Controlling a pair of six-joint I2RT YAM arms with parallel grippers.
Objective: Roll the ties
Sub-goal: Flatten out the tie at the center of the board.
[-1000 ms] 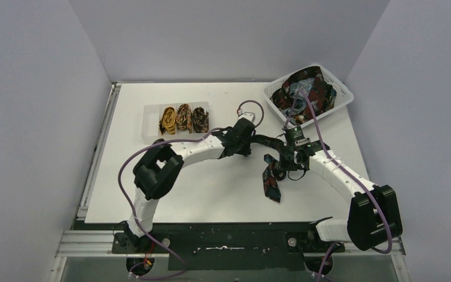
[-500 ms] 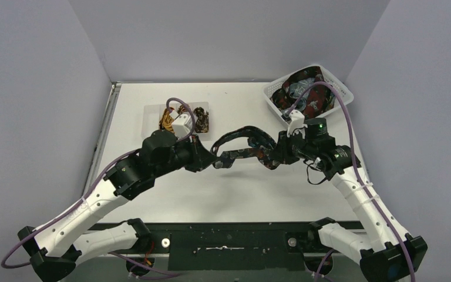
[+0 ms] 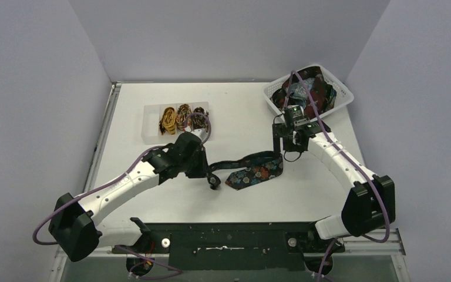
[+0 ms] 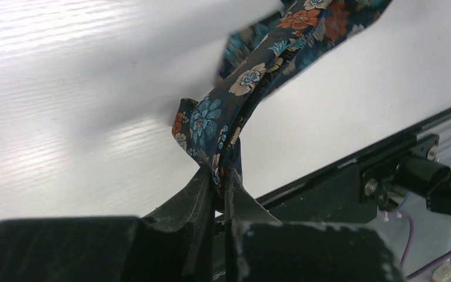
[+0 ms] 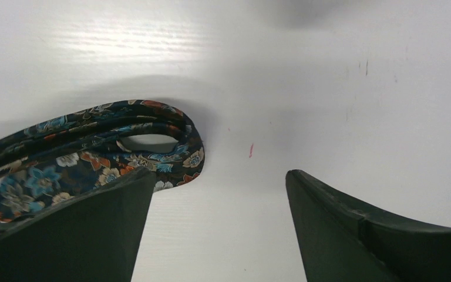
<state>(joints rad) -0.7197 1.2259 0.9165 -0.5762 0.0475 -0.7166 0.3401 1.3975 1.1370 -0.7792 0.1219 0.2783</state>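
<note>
Pinching floral tie [image 3: 253, 173] — left end effector [image 4: 220, 179] clamped, right end effector [image 5: 218, 179] wide, empty, pinched tip hidden.

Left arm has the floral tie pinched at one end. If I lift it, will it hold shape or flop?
Probably floppy: the floral tie buckles and twists just above the shut left claw, so it should drape. Likely light, as a fingertip pinch carries that end. Its folded end beside the open right claw would likely bunch if pushed.
</note>
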